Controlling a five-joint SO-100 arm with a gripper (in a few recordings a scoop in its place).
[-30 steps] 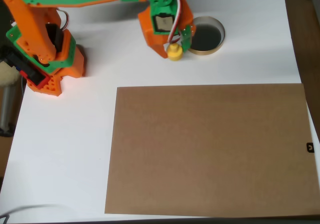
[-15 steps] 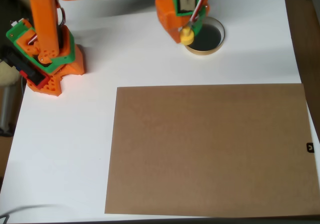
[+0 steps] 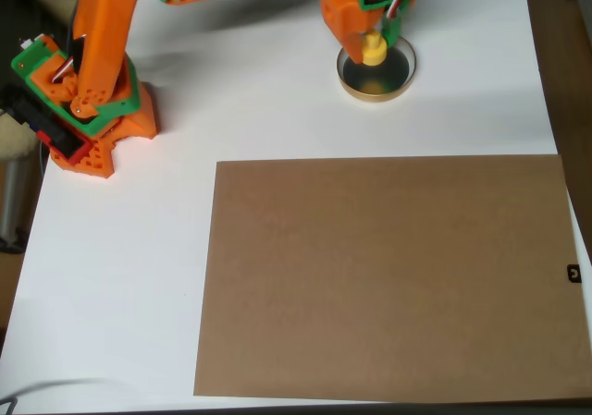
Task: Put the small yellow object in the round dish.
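Holding the small yellow object (image 3: pixel 373 49) pinched between my fingers, I hang my gripper (image 3: pixel 375 43) over the round dish (image 3: pixel 377 71) at the far side of the white table (image 3: pixel 139 249). In the overhead view the yellow piece sits against the dish's dark inside, toward its upper-left part and within the tan-gold rim, so a release here should land it inside, not on the rim or the table. I cannot tell how high it hangs above the dish floor, so I judge a small lowering sensible before letting go, since a round piece may bounce or roll out. The brown board (image 3: pixel 388 276) lies well apart, nearer the camera, and plays no part.
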